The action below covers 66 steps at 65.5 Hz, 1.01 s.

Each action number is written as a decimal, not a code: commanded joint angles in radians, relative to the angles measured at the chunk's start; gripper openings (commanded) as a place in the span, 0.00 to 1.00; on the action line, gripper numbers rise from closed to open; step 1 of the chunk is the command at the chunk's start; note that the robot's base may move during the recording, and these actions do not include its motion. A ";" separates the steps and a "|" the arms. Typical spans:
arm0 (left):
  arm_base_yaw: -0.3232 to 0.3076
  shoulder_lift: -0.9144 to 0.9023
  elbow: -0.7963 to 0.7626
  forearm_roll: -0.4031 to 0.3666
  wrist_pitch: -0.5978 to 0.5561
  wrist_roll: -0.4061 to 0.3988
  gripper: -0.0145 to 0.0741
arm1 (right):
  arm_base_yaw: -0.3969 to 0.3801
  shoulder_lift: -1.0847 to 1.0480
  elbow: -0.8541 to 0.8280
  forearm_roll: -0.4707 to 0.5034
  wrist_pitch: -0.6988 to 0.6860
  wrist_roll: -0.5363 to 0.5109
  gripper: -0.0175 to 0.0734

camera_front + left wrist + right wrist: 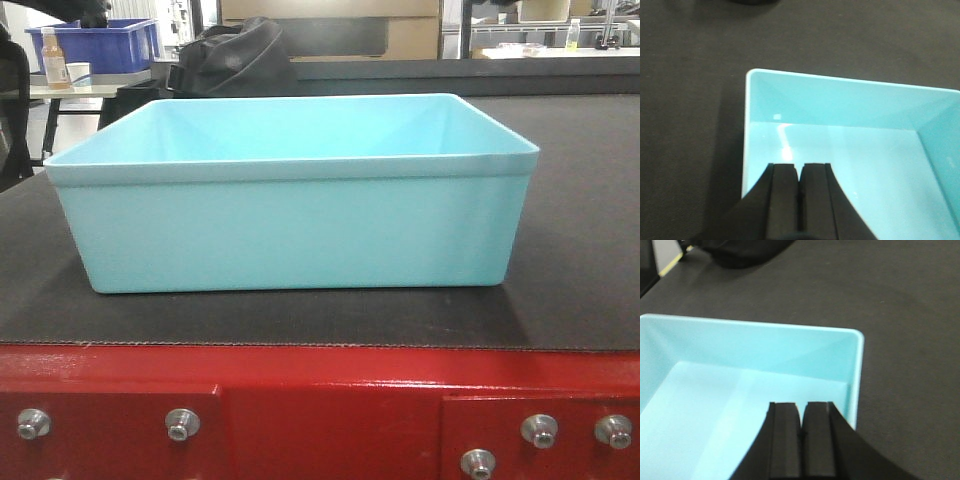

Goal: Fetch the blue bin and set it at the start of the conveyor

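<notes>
Blue bin (290, 225) sits on conveyor start (580, 280); dark bag (235, 55) behind.

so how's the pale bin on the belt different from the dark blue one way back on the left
The blue bin is pale turquoise; the dark blue bin is royal blue. The first sits on the belt up close and looks empty; the second rests on a distant table. Both are rectangular open tubs.

We see the blue bin (290, 225) standing on the conveyor start (580, 290), with bare belt open to its left, right and far side. Its interior holds nothing, so the way in from above is free. The left pincer (799, 172) and the right pincer (801, 412), each pressed closed, sit above the bin's near corners. A dark bag (235, 55) lies beyond the far rim.
</notes>
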 commanded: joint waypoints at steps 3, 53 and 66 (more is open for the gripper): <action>-0.007 -0.062 0.086 0.001 -0.142 -0.002 0.04 | 0.000 -0.071 0.094 -0.044 -0.131 -0.010 0.01; -0.007 -0.614 0.260 0.006 -0.204 -0.002 0.04 | 0.000 -0.599 0.246 -0.044 -0.184 -0.010 0.01; -0.007 -0.650 0.260 0.006 -0.207 -0.002 0.04 | 0.000 -0.630 0.246 -0.044 -0.241 -0.010 0.01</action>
